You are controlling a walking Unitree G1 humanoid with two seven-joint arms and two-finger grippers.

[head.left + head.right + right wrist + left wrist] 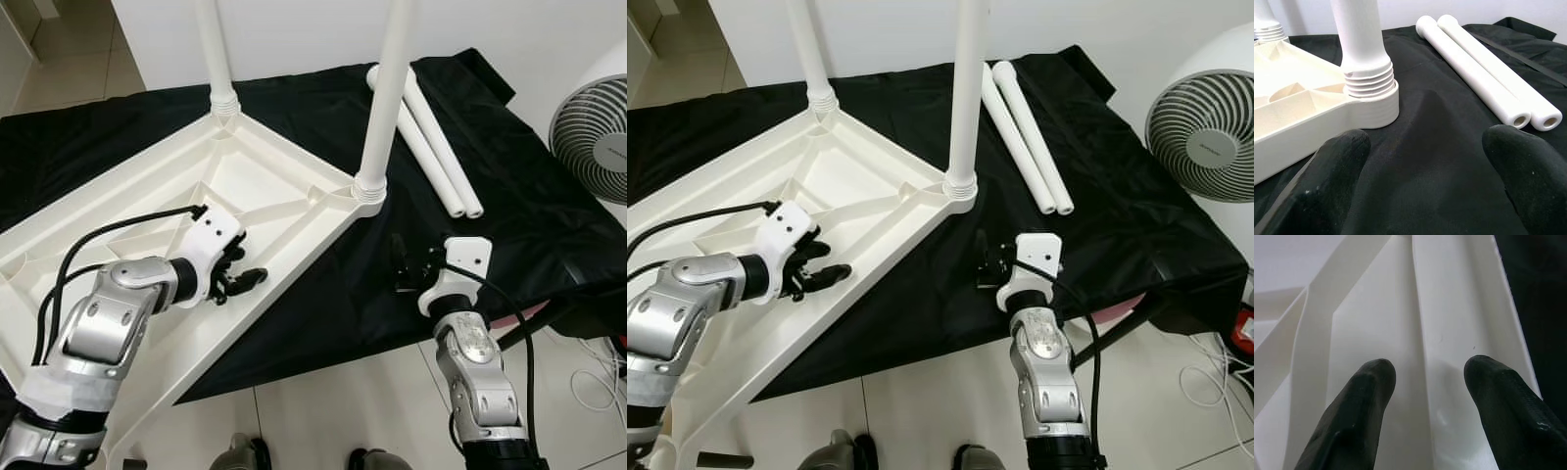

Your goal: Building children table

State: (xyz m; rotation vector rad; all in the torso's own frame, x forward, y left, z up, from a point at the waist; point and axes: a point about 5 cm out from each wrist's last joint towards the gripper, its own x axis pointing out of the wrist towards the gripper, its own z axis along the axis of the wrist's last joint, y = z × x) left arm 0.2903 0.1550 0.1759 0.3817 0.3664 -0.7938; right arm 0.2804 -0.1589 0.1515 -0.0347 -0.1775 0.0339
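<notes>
An upturned white plastic tabletop (245, 186) lies on a black cloth (509, 206), ribs facing up. Two white legs stand screwed into its corners, one at the near right corner (384, 98) and one at the far corner (217, 54). Two loose white legs (423, 137) lie side by side on the cloth to the right. My left gripper (238, 277) is open, low over the tabletop's front rim (1464, 313). My right gripper (409, 271) is open and empty above the cloth, just right of the near leg's threaded base (1369, 81).
A white fan (596, 132) stands at the right edge beyond the cloth. White cables (598, 377) lie on the tiled floor at the lower right. A white wall (313, 29) runs behind the table.
</notes>
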